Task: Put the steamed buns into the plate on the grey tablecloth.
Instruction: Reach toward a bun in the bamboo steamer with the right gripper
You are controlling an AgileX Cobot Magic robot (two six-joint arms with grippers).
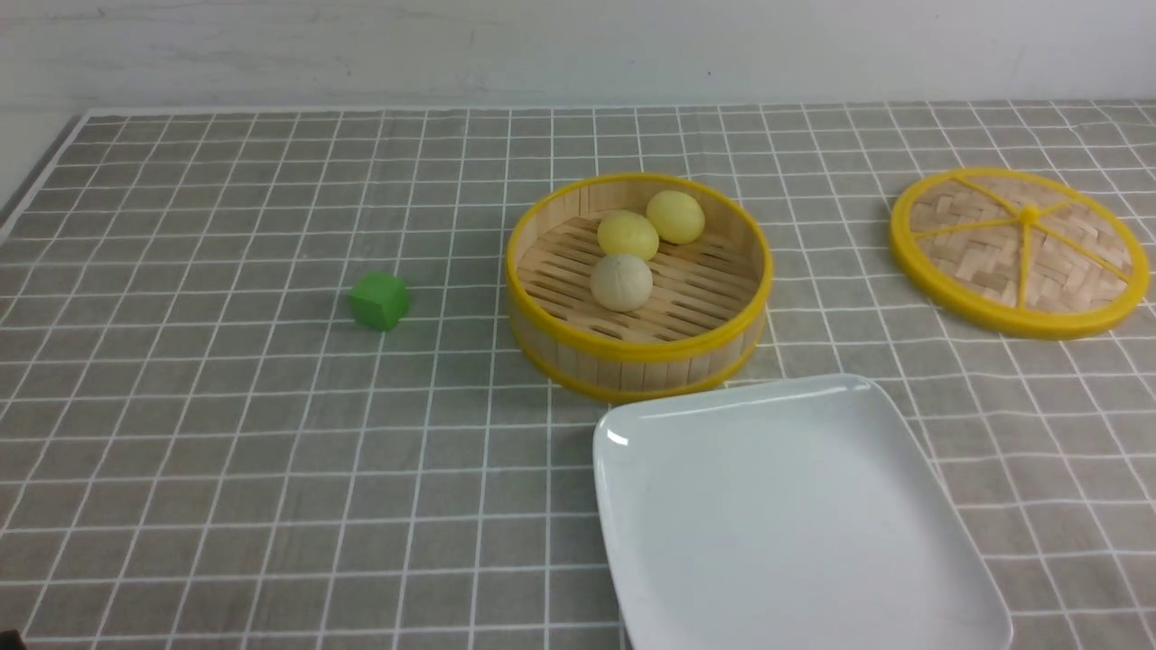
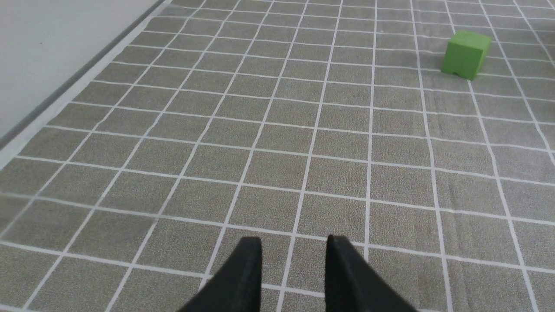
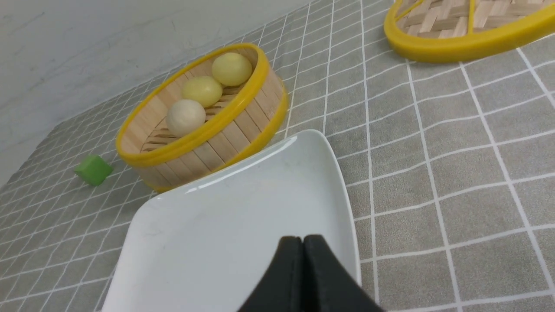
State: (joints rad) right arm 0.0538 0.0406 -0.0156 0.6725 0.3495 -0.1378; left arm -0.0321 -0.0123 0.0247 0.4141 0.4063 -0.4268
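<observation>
Hovering near plate, right end effector closed

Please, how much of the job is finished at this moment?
Done: only the lid is off the steamer, lying on the cloth. In hand: nothing; the right tool is shut and empty by the plate, the left tool open. Left: all three buns sit in the steamer; the plate is empty.
</observation>
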